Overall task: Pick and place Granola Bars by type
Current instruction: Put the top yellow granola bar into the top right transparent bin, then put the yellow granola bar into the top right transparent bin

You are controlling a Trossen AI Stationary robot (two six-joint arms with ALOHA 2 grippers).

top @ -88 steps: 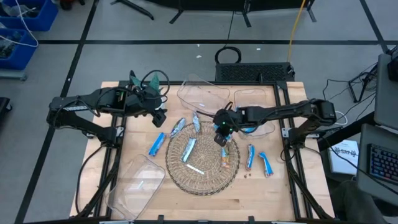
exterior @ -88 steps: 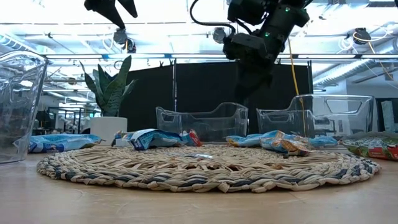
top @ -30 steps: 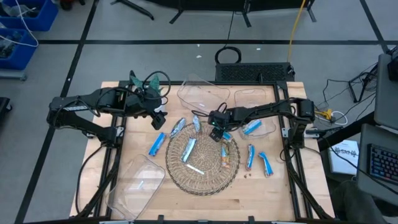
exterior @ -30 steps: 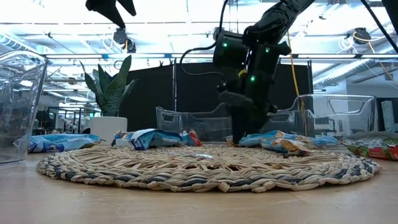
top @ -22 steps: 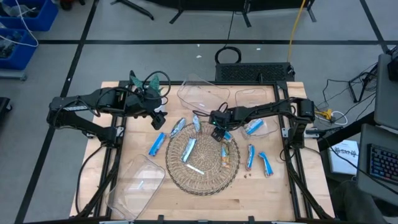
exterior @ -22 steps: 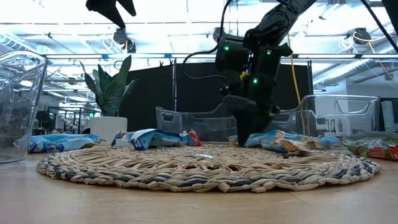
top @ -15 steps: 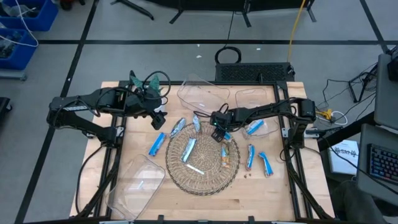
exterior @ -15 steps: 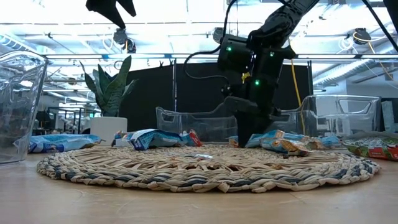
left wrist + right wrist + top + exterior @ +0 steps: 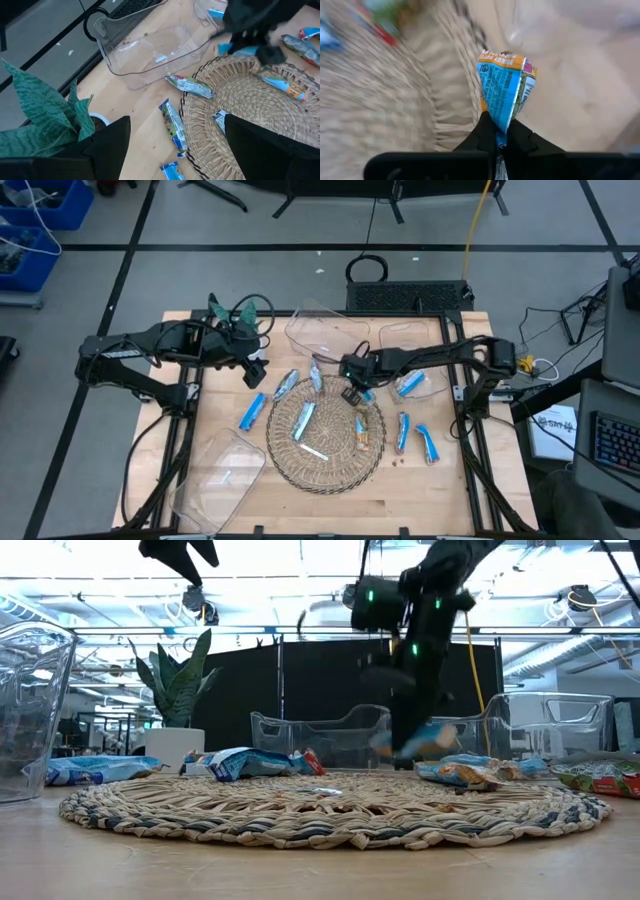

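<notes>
Wrapped granola bars lie about a round woven mat (image 9: 325, 435): a silvery-blue one (image 9: 303, 420) and a brownish one (image 9: 362, 432) on it, blue ones left (image 9: 252, 412) and right (image 9: 402, 432) of it. My right gripper (image 9: 352, 392) hangs over the mat's far right edge, shut on a blue bar (image 9: 504, 90) with an orange end. In the low view that bar (image 9: 418, 740) is above the mat. My left gripper (image 9: 257, 370) waits, open, high over the table's far left part, fingers wide apart (image 9: 172, 147). My right gripper pinches the blue bar by one end (image 9: 498, 131) between its two fingertips (image 9: 485, 131), coming from above and pointing down. The bar is lifted clear of the mat, and its orange end (image 9: 502, 61) sticks out beyond the fingers.
Two clear bins (image 9: 322, 332) (image 9: 412, 352) stand at the far edge, the right one with a blue bar (image 9: 405, 385). A third clear bin (image 9: 215, 475) lies near left. A thin white stick (image 9: 315, 452) rests on the mat. A potted plant (image 9: 238, 310) stands far left.
My right gripper was low at the mat's far right edge, on the blue bar. In the last half second it has risen, and the bar has come up with it, lifted clear of the mat.
</notes>
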